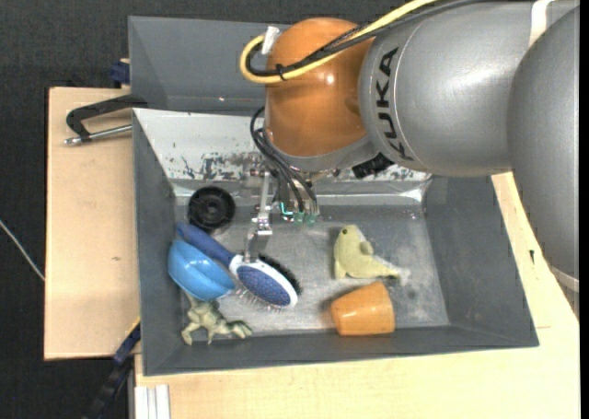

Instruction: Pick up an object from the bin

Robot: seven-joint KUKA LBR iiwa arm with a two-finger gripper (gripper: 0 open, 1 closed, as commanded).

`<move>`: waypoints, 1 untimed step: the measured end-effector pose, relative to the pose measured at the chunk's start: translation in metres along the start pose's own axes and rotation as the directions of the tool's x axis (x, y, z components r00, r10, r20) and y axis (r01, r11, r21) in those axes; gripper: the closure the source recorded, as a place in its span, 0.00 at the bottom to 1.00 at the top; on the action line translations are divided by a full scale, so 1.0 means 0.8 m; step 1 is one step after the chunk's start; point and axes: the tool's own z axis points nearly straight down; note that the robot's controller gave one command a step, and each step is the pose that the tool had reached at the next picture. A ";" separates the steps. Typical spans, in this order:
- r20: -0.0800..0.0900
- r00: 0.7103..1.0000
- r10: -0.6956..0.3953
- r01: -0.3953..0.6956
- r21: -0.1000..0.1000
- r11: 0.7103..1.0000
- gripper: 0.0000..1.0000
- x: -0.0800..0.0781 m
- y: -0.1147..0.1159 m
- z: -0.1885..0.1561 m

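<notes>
My gripper (262,220) hangs below the arm's orange cover, over the back middle of the bin floor. Just in front of it lies an oval brush (266,283) with a blue bristle pad, a white rim and a black back. The brush's upper end reaches up close to the gripper; I cannot tell whether they touch. A blue scoop-like cup (197,265) lies against the brush's left side. A black round knob (210,208) sits to the gripper's left near the back wall.
A pale yellow seal-shaped toy (359,257) lies to the right of the gripper, with an orange cup (363,309) on its side in front of it. A small olive toy figure (212,323) lies in the front left corner.
</notes>
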 end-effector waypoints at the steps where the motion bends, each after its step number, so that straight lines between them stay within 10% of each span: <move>1: 0.024 1.000 -0.019 0.019 0.003 1.000 0.00 0.022 0.046 0.146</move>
